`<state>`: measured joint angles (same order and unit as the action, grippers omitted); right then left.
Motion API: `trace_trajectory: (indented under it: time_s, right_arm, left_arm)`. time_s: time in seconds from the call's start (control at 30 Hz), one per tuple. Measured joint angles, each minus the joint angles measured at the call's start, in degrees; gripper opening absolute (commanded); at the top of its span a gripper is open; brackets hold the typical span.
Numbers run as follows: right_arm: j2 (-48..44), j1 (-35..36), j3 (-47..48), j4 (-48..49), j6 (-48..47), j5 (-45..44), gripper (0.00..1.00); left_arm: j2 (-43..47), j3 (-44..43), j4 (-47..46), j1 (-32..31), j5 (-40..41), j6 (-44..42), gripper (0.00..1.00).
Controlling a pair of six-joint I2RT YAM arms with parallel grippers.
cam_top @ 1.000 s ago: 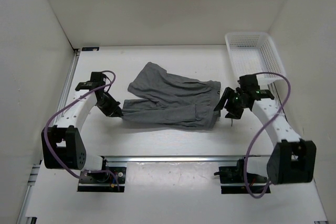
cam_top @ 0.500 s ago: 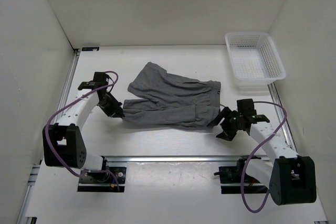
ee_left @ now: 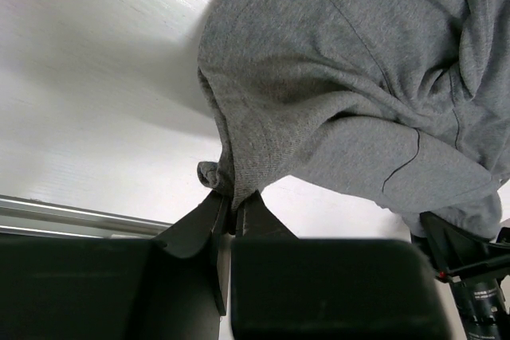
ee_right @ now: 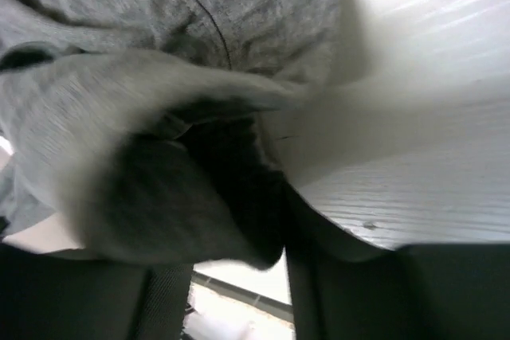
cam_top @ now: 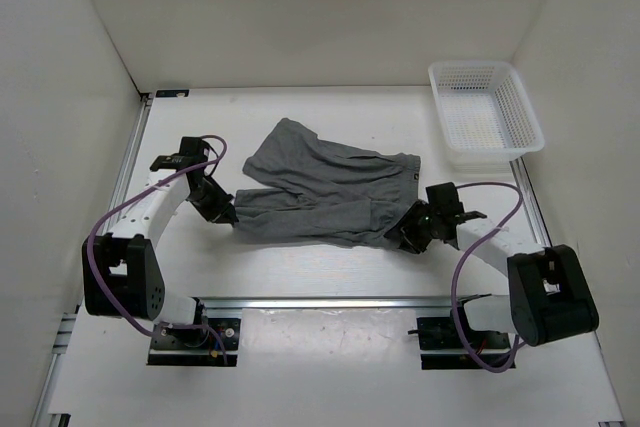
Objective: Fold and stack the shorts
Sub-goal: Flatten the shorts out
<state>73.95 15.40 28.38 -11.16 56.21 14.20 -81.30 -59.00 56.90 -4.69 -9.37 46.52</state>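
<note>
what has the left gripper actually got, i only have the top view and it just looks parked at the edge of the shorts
Observer: The left wrist view shows the left gripper shut on a small pinch of the shorts, right at a folded hem edge.
Operator: ok and the right one, is it on cloth yet
Observer: Its wrist view is blurred, but grey cloth lies draped over one dark finger. The right gripper has not yet closed on it.
</note>
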Motion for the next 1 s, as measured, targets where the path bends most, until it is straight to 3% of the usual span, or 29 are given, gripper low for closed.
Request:
trace_trajectory:
  time_s: [0.17, 0.27, 0.43, 0.53, 0.73, 0.8, 0.9, 1.0]
  right_arm:
    - [0.33, 3.28, 0.13, -0.22, 1.75, -3.67, 0.12]
    - [-0.55, 3.69, 2.45, -4.33, 1.49, -5.86, 0.02]
    - [0.76, -2.19, 16.70, -14.19, -4.52, -6.49, 0.00]
    - [10.01, -7.65, 38.07, -20.44, -10.40, -4.22, 0.00]
    - [40.48, -12.09, 96.78, -30.88, -18.40, 4.24, 0.00]
    - [44.85, -12.72, 108.45, -31.63, -18.56, 7.56, 0.00]
    - [42.18, -13.20, 110.57, -32.81, -19.52, 11.47, 0.01]
    - [31.08, -13.22, 95.89, -31.91, -22.53, 13.35, 0.01]
  left_arm:
    - [-0.11, 0.00, 0.00, 0.00, 0.02, 0.02, 0.10]
    - [-0.61, -0.50, 0.24, 0.00, 0.04, 0.02, 0.10]
    - [-6.69, -11.17, 2.73, 0.00, 0.24, 0.02, 0.10]
    - [-14.10, -26.62, 4.83, 0.20, 0.20, -0.46, 0.10]
    - [-31.39, -70.69, 8.76, 3.28, -1.05, -1.11, 0.10]
    - [-31.98, -78.34, 8.44, 3.93, -1.49, -1.05, 0.10]
    - [-27.67, -79.41, 7.13, 4.37, -1.60, -1.27, 0.10]
    - [-18.03, -68.35, 5.07, 4.59, -1.09, -2.47, 0.10]
